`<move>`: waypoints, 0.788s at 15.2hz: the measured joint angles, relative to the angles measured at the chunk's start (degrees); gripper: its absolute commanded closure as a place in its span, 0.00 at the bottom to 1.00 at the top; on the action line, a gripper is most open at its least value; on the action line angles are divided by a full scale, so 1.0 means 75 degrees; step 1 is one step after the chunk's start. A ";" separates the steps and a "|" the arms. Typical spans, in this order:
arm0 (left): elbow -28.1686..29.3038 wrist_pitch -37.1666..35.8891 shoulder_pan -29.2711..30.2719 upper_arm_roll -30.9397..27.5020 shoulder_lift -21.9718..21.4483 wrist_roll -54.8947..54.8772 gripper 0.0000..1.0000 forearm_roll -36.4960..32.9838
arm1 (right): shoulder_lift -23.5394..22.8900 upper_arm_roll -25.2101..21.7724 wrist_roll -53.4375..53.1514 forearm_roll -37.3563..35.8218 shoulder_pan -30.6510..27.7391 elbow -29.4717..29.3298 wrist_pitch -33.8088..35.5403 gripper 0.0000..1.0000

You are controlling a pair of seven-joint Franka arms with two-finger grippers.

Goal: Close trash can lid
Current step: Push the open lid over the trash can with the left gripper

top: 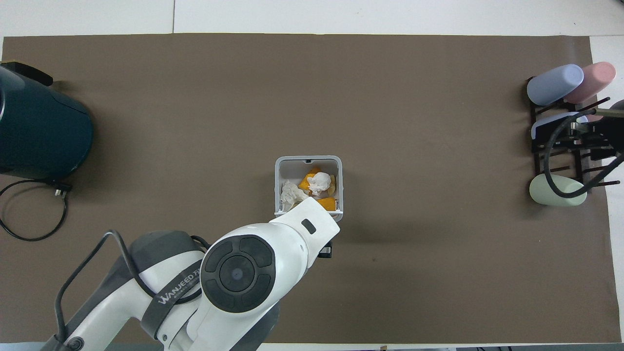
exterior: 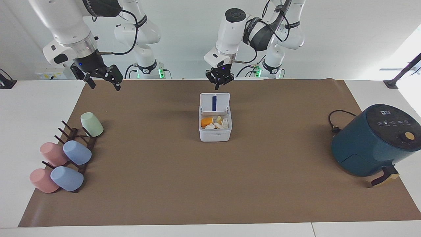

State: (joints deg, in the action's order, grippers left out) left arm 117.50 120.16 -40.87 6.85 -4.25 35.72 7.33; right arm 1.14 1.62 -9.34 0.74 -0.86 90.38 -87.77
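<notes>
The trash can (exterior: 215, 127) is seen mid-surface (exterior: 210, 184) on the brown mat, its lid (exterior: 214, 102) standing upright, blue stripe showing. The left claw (exterior: 219, 78) is held just above the lid's top edge; it is shut. The right claw (exterior: 98, 77) is released, waiting at the right arm's end, above the mat's edge.

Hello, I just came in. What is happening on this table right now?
The left end effector hangs above the upright lid of the small white trash can, not touching it. The lid stands open, its blue stripe showing, and orange and white scraps lie inside the can. The right end effector, fingers open, waits in the air toward the cup rack's end of the table. The teal air fryer stands untouched.
</notes>
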 measured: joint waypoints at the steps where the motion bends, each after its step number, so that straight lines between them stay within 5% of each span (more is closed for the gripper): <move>1: -0.0008 0.0089 0.0001 -0.0026 0.0035 0.0000 1.00 0.0000 | 0.0000 0.0000 0.0000 0.0000 0.0000 0.0000 0.0000 0.00; 12: -0.0244 0.0843 0.0416 -0.0214 0.0497 0.0006 1.00 0.0003 | 0.0000 0.0000 0.0000 0.0000 0.0000 0.0000 0.0000 0.00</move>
State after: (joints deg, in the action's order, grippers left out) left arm 115.68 126.49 -37.75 5.24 -0.52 35.76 7.34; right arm 1.14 1.62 -9.34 0.74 -0.86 90.38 -87.77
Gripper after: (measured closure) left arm 0.991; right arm 0.000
